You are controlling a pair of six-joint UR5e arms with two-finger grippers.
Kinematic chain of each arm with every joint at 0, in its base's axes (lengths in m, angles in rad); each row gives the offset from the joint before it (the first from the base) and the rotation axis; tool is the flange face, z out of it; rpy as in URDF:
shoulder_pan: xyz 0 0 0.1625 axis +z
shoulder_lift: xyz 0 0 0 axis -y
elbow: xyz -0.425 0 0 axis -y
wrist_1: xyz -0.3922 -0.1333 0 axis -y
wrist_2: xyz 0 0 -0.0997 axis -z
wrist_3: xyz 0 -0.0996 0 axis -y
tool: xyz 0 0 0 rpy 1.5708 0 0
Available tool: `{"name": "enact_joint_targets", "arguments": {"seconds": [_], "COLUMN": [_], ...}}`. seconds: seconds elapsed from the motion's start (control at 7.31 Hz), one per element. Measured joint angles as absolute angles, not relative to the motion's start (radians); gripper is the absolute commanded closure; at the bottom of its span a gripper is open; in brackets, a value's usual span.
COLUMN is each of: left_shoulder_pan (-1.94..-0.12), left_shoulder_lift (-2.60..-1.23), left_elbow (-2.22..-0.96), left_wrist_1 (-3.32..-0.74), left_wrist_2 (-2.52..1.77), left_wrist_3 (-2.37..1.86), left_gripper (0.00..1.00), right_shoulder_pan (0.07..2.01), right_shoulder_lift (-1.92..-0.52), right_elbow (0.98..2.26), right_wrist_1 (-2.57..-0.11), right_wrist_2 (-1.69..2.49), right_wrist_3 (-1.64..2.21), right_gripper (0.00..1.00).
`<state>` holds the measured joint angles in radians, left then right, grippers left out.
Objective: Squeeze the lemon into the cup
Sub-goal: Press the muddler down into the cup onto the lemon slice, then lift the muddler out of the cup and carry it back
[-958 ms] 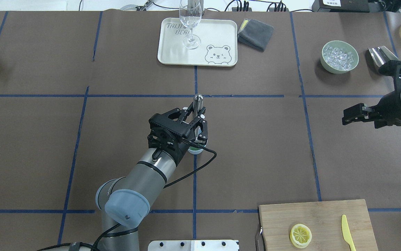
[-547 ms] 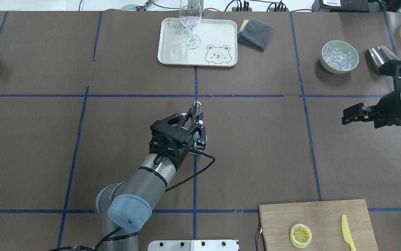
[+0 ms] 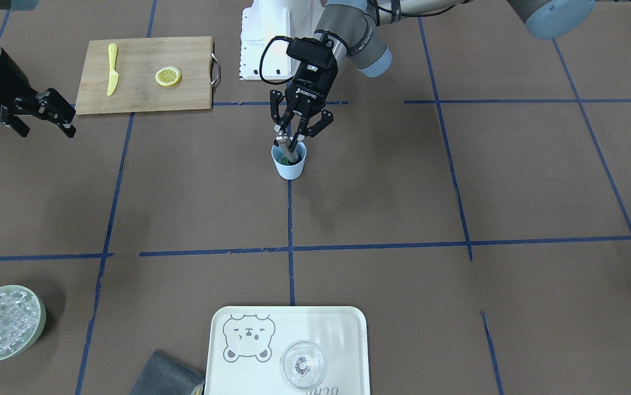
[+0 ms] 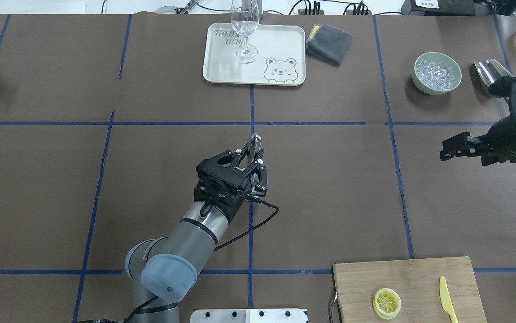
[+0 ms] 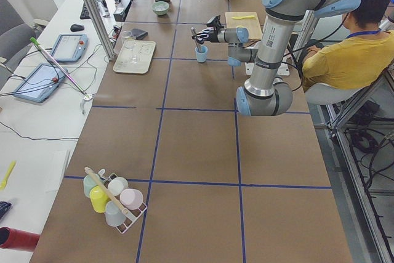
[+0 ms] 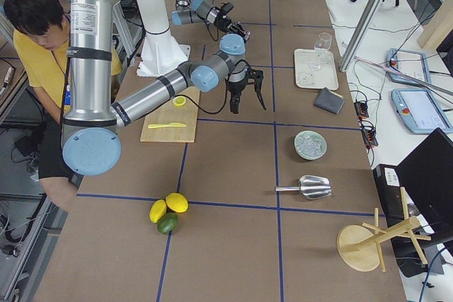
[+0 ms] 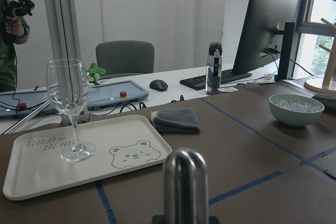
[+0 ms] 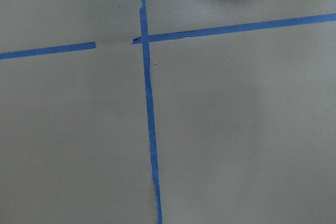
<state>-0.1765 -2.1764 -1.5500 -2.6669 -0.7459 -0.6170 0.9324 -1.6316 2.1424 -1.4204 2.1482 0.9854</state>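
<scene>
The light-blue cup (image 3: 288, 163) stands at the table's middle with something green inside. My left gripper (image 3: 288, 144) is right above it, shut on a metal rod (image 3: 286, 149) whose lower end is in the cup. In the overhead view the left gripper (image 4: 252, 159) hides most of the cup, and the rod's rounded top (image 4: 255, 141) sticks out. The lemon slice (image 4: 387, 301) lies flat on the wooden board (image 4: 419, 273), also in the front view (image 3: 168, 75). My right gripper (image 4: 449, 150) is open and empty, above the table at the right.
A yellow plastic knife (image 4: 447, 298) lies on the board beside the slice. A wine glass (image 4: 245, 31) stands on a white bear tray (image 4: 280, 45) at the back. A grey cloth (image 4: 329, 43), a green bowl of ice (image 4: 436, 73) and a metal scoop (image 4: 487, 69) lie at the back right.
My left gripper, with the rod in it, has moved down a little over the cup. The right arm has stayed put.
</scene>
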Motion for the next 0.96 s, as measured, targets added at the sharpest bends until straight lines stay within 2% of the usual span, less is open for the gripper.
{"name": "enact_joint_targets", "arguments": {"seconds": [0.27,0.68,0.96], "left_shoulder_pan": [-0.177,-0.213,-0.265], "left_shoulder_lift": [-2.178,-2.181,-2.162], "left_elbow": [-1.605,-1.797,-1.832], "left_wrist_1": [-2.666,-2.654,-2.633], "left_wrist_2": [-0.753,-0.759,-0.788], "left_wrist_3": [-0.575,-0.375,-0.376], "left_gripper": [1.0,1.0,1.0], "right_shoulder_pan": [0.939,0.952,0.954], "right_shoulder_lift": [-1.63,-1.63,-1.634], "right_elbow": [2.142,2.141,2.14], "right_wrist_1": [-1.42,-1.42,-1.42], "right_wrist_2": [2.155,2.162,2.163], "right_wrist_3": [0.985,0.983,0.981], "right_gripper": [0.0,0.0,0.0]}}
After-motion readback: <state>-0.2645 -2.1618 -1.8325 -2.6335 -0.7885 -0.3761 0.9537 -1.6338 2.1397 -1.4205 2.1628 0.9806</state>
